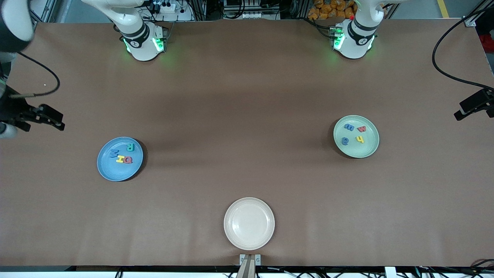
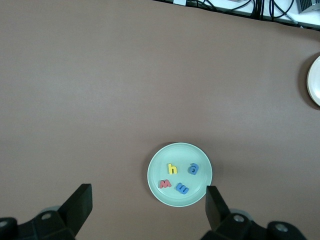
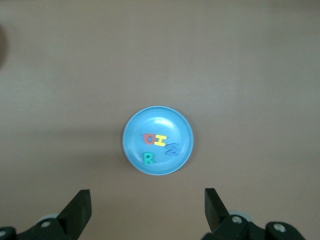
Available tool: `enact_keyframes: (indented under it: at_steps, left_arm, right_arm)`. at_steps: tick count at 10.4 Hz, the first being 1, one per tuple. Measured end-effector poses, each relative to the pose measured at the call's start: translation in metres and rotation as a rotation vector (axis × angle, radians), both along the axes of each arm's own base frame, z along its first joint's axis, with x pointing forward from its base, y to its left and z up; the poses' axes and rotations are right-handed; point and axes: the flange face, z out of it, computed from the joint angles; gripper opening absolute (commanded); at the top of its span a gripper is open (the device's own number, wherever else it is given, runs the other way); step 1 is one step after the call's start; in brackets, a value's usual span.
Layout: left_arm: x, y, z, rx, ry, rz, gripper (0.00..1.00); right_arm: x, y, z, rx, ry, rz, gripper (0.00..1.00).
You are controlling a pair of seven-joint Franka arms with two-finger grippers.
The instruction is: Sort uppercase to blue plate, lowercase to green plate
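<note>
On the brown table, the round sky-blue plate (image 1: 119, 158) is lying toward my right arm's end, and it is carrying four foam capital letters: the teal R (image 1: 130, 146), the blue W (image 1: 114, 153), the yellow H (image 1: 120, 158) and the red Q (image 1: 127, 160). Toward my left arm's end the round pale mint-green plate (image 1: 356, 136) is holding four small foam lowercase letters: the red w (image 1: 362, 129), the yellow h (image 1: 360, 139), the blue m (image 1: 349, 127) and the blue a (image 1: 345, 141). Nearer to the front camera, between these two, the round cream-white plate (image 1: 249, 223) is lying with nothing on it.

I am seeing no letter lying loose on the table, so I am judging that the sorting is finished and nothing is left to carry.

My left gripper (image 2: 147, 205) is hanging high above the green plate with its fingers spread wide and holding nothing. My right gripper (image 3: 147, 207) is hanging high above the blue plate, also spread wide and holding nothing. My left arm is waiting, and my right arm is moving.
</note>
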Motion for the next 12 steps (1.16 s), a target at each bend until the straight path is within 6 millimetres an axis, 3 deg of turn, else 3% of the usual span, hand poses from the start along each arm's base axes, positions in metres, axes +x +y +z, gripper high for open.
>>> enact_keyframes:
  at_steps: [4, 5, 12]
  left_arm:
    - [-0.001, 0.000, -0.002, 0.000, 0.009, -0.002, 1.00]
    - [-0.001, -0.001, -0.002, 0.000, 0.009, -0.006, 1.00]
    - [0.001, -0.017, -0.002, 0.000, 0.010, -0.036, 1.00]
  right_arm:
    - [-0.029, 0.002, 0.066, 0.032, -0.011, 0.010, 1.00]
    - [-0.033, 0.002, 0.072, 0.031, 0.001, 0.011, 1.00]
    - [-0.039, -0.004, 0.067, 0.001, 0.063, 0.004, 1.00]
